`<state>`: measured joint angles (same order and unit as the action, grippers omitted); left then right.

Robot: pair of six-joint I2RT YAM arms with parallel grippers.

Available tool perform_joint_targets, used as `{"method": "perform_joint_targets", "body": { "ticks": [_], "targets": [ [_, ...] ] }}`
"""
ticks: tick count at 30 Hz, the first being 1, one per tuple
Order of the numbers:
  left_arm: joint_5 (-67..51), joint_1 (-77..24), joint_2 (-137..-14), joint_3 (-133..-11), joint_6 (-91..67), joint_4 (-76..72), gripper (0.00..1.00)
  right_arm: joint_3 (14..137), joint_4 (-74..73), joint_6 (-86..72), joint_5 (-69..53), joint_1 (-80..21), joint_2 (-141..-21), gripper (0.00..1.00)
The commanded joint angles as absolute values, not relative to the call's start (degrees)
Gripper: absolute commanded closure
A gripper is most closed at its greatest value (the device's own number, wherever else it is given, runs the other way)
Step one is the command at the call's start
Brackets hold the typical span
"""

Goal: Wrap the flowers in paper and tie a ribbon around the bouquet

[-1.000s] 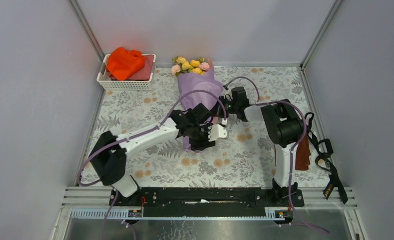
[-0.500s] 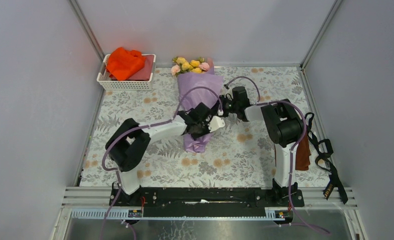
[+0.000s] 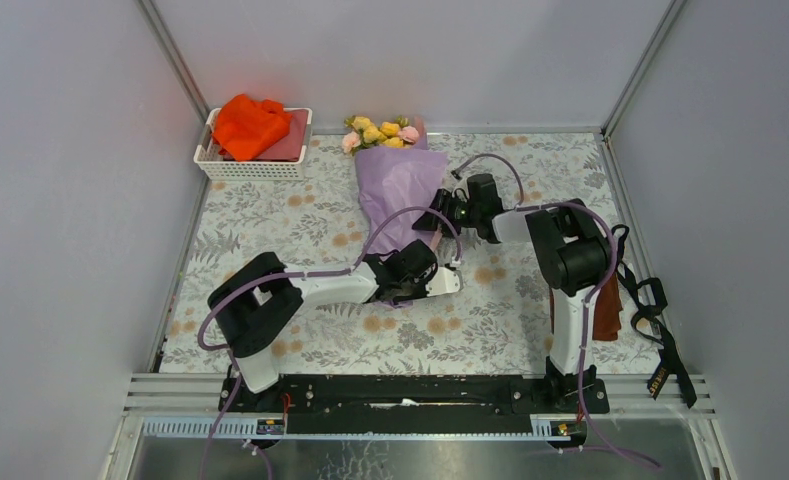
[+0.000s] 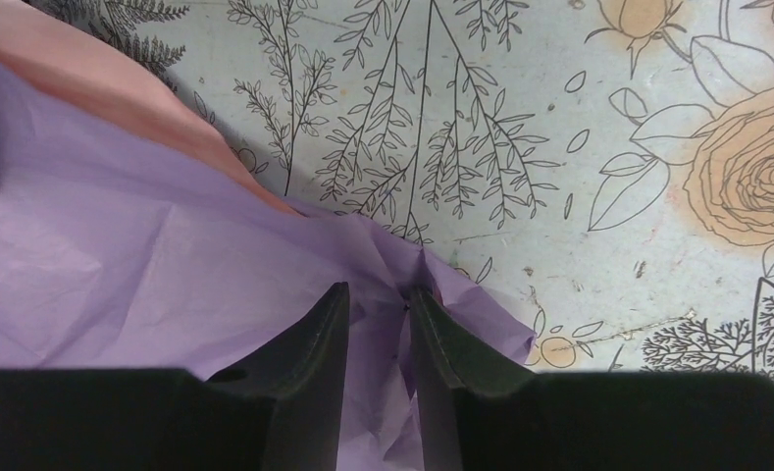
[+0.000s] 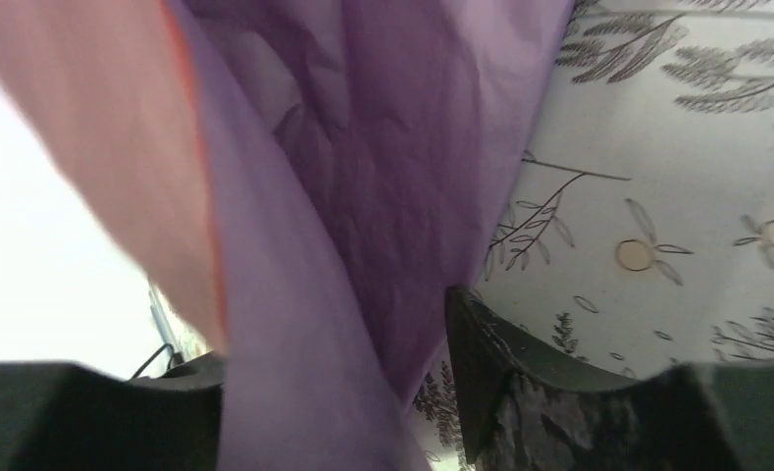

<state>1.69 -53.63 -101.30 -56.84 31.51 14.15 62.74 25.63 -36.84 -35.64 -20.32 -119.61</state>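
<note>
The bouquet [image 3: 398, 185] lies on the flowered table cover, a lavender paper [image 4: 137, 285] cone with a pale pink layer. Its yellow and pink flowers [image 3: 380, 131] point to the far wall. My left gripper [image 3: 422, 279] sits low over the cone's narrow near end. Its jaws stand a little apart, and crumpled paper lies in the gap [image 4: 375, 294]. My right gripper [image 3: 438, 216] is at the cone's right side, open wide. A loose fold of paper [image 5: 304, 245] hangs between its jaws and hides one finger. The black ribbon [image 3: 660, 345] hangs over the table's right edge.
A white basket [image 3: 253, 168] with an orange cloth [image 3: 248, 124] stands at the back left corner. A brown cloth [image 3: 607, 311] lies by the right arm's base. Grey walls close in the table on three sides.
My left arm has slid from the bouquet's middle down to its narrow near end. The right gripper has opened off the paper and stayed at the cone's right side.
</note>
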Motion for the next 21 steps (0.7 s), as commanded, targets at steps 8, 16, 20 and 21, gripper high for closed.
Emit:
{"method": "perform_joint_targets", "body": {
  "ticks": [8, 16, 20, 21],
  "targets": [
    [-1.5, -53.8, -104.3, -52.7, 33.1, 18.0, 0.61, 71.8, 14.9, -31.8, -33.2, -19.2, -124.4, 0.27],
    [-0.2, -53.8, -106.3, -52.0, 35.5, 17.3, 0.6, 77.2, 18.0, -34.3, -37.5, -22.8, -130.8, 0.2],
    [-0.2, -53.9, -106.0, -50.9, 36.4, 16.7, 0.6, 76.8, 21.8, -37.6, -39.3, -22.7, -132.1, 0.4],
    [-0.2, -53.8, -105.7, -50.6, 36.6, 16.8, 0.6, 76.7, 22.3, -38.0, -39.7, -22.8, -132.1, 0.46]
  ]
}}
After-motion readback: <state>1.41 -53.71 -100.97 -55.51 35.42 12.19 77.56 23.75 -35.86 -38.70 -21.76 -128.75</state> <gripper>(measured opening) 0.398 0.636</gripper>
